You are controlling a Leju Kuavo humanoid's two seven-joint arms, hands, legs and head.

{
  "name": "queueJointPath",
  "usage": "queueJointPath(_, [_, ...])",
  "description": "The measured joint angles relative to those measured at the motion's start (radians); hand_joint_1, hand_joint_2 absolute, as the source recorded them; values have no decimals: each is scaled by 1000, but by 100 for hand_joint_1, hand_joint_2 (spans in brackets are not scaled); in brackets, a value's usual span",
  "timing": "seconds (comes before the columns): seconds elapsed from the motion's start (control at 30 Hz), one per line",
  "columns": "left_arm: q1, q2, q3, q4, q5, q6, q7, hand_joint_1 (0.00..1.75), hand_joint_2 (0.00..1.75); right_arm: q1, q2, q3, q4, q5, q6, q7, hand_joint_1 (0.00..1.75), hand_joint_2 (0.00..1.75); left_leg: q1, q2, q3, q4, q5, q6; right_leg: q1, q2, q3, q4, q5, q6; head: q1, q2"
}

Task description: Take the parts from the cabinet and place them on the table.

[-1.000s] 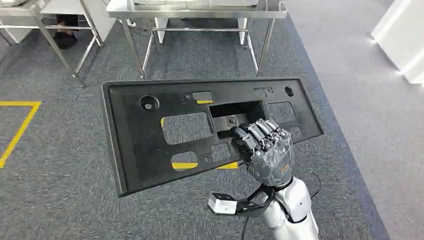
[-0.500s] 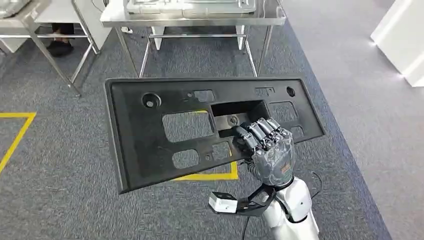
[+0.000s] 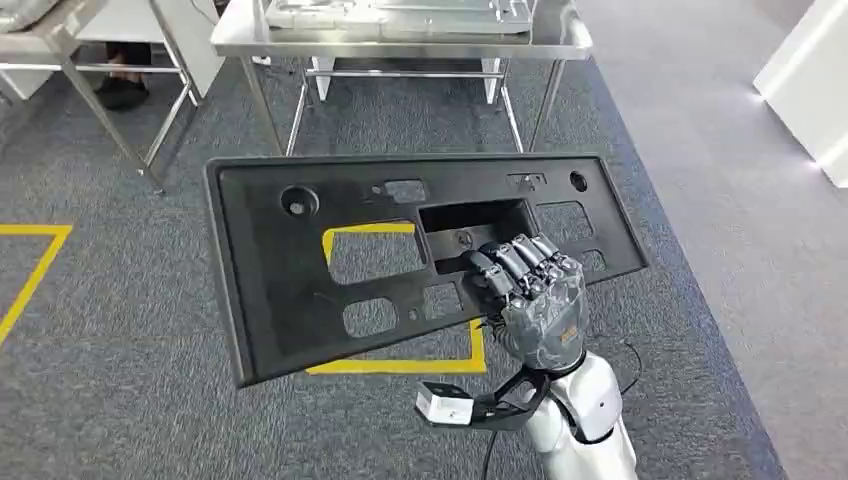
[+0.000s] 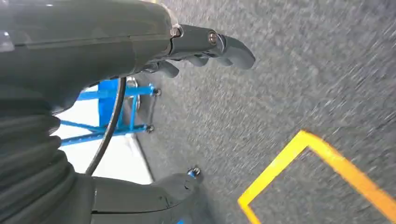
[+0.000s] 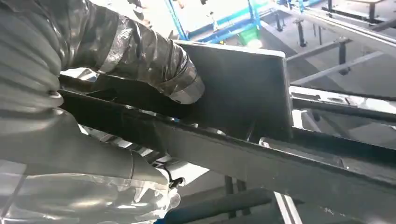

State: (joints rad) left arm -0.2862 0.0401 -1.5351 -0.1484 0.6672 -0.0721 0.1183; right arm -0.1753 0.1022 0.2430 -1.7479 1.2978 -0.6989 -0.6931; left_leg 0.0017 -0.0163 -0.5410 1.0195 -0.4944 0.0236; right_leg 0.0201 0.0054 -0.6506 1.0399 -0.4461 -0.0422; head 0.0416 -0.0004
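R hand [image 3: 533, 290] is gripping the black panel [image 3: 290, 270] w/ fingers [image 3: 512, 262] hooked over the edge of its large rectangular cutout, thumb underneath per wrist cam [image 5: 180, 79]. Panel is hanging roughly flat above the grey carpet [image 3: 100, 400], its free end reaching toward 9 o'clock from the hand. Yellow floor tape [image 3: 400, 362] is showing through the cutouts. Steel counter [image 3: 400, 40] is standing at 12 o'clock, well apart from the panel, a metal tray [image 3: 400, 12] lying on it. L hand [image 4: 205, 46] is hanging over carpet, holding nothing, fingers loosely apart.
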Motion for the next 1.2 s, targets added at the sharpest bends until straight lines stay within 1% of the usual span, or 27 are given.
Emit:
queueJointPath(0.03, [-2,1,0,0,-1,0,0,0,175,0,0,0,-1,0,0,-1,175,175,1,4,1,-5,-3,-7,1,2,9,-15,15,1,1,0])
queueJointPath(0.1, [-2,0,0,0,-2,0,0,0,175,1,0,0,-1,1,0,0,175,175,-2,6,12,9,14,-17,-1,3,24,-37,20,-6,2,0])
queueJointPath(0.13, [-2,5,0,0,-2,-1,0,0,175,1,0,0,-1,0,0,0,175,175,-3,7,11,16,1,-20,-12,2,43,-46,27,-3,2,0])
queueJointPath(0.17, [-4,5,0,0,-2,0,0,0,175,-1,0,0,-1,0,0,0,175,175,-1,8,9,43,-16,-23,-13,0,57,-51,24,-5,2,0])
queueJointPath(0.2, [-6,4,0,0,-3,0,0,0,175,-4,2,0,-1,0,0,0,175,175,1,9,-20,99,-43,-26,-15,-1,62,-52,20,-10,2,0])
queueJointPath(0.27, [-6,5,0,0,-3,0,0,0,175,-2,2,0,0,1,0,0,175,175,8,9,-106,240,-109,-38,-15,-1,66,-52,10,-9,2,0])
queueJointPath(0.3, [-4,5,0,0,-3,0,0,0,175,0,2,0,0,0,0,0,175,175,11,10,-142,288,-124,-43,-15,-1,68,-49,5,-7,2,0])
queueJointPath(0.33, [-1,5,0,0,-3,0,0,0,175,1,2,0,0,0,0,0,175,175,14,10,-156,293,-112,-48,-17,1,72,-46,-1,-4,2,0])
queueJointPath(0.37, [0,6,0,0,-3,0,0,0,175,1,2,0,0,0,0,0,175,175,17,10,-148,251,-72,-51,-20,3,77,-42,-9,1,2,0])
queueJointPath(0.43, [-1,9,0,0,-3,0,1,0,175,1,2,0,0,0,0,0,175,175,22,11,-85,86,41,-58,-26,3,93,-32,-27,12,2,0])
queueJointPath(0.47, [0,9,0,0,-3,0,2,0,175,1,2,0,0,0,0,0,175,175,22,10,-58,28,58,-58,-29,1,99,-26,-38,20,2,0])
queueJointPath(0.5, [-1,8,0,0,-3,0,2,0,175,0,2,0,0,0,0,0,175,175,15,11,-64,21,24,-56,-26,2,99,-22,-39,25,2,0])
queueJointPath(0.53, [-4,8,0,0,-3,0,3,0,175,-1,4,0,0,0,0,0,175,175,12,14,-58,21,15,-35,-22,1,92,-21,-45,33,2,0])
queueJointPath(0.57, [-3,9,0,0,-3,0,3,0,175,0,4,0,0,0,0,-1,175,175,12,11,-61,18,35,-25,-23,0,97,-20,-48,40,2,0])
queueJointPath(0.67, [-2,7,0,0,-3,-1,3,0,175,-2,5,0,0,0,0,0,175,175,18,11,-41,10,36,-5,-27,0,92,14,-56,56,2,0])
queueJointPath(0.7, [-4,7,0,0,-3,-1,3,0,175,-6,5,0,0,0,0,-1,175,175,18,11,-38,9,33,0,-27,-1,62,64,-77,61,2,0])
queueJointPath(0.77, [-5,8,0,0,-2,0,3,0,175,-4,5,0,0,0,0,-1,175,175,17,11,-35,10,26,5,-28,-2,-31,211,-138,66,2,0])
queueJointPath(0.8, [-4,8,0,0,-2,0,3,0,175,-2,5,0,0,0,0,-1,175,175,16,11,-33,10,22,6,-28,-2,-74,268,-156,67,2,0])
queueJointPath(0.83, [-4,8,0,0,-3,0,3,0,175,-1,5,0,0,0,0,-1,175,175,16,10,-29,10,18,6,-28,-2,-100,291,-152,64,2,0])
queueJointPath(0.87, [-4,8,0,0,-3,0,3,0,175,-1,5,0,1,0,0,-1,175,175,15,9,-20,10,12,5,-27,-1,-101,263,-117,59,2,0])
queueJointPath(0.93, [-3,7,0,0,-3,-1,3,0,175,-3,5,0,1,0,0,-1,175,175,12,7,2,9,-2,2,-22,-1,-44,113,-8,44,2,0])
queueJointPath(0.97, [-4,7,0,0,-3,-1,3,0,175,-4,5,0,1,0,0,-1,175,175,11,7,12,7,-10,0,-15,-2,-6,20,47,29,2,0])
queueJointPath(1.03, [-5,2,0,0,-3,-1,3,0,175,-9,5,0,0,0,0,-1,175,175,13,7,16,2,-18,-13,-3,1,3,-5,-16,18,3,0])
queueJointPath(1.1, [-5,2,0,0,-3,0,3,0,175,-7,5,0,0,0,0,0,175,175,10,11,29,10,-11,-25,-4,3,14,-25,12,5,2,0])
queueJointPath(1.13, [-4,2,0,0,-3,-1,3,0,175,-8,5,1,1,0,0,0,175,175,8,11,35,7,-5,-33,-8,1,30,-27,11,-1,1,0])
queueJointPath(1.17, [-4,3,0,0,-3,0,3,0,175,-7,9,1,0,-1,0,0,175,175,11,11,38,15,-21,-34,-18,0,49,-38,17,3,0,0])
queueJointPath(1.2, [-8,3,0,0,-4,0,3,0,175,-10,10,2,0,0,0,0,175,175,10,11,34,46,-36,-38,-17,-2,63,-39,9,-5,1,0])
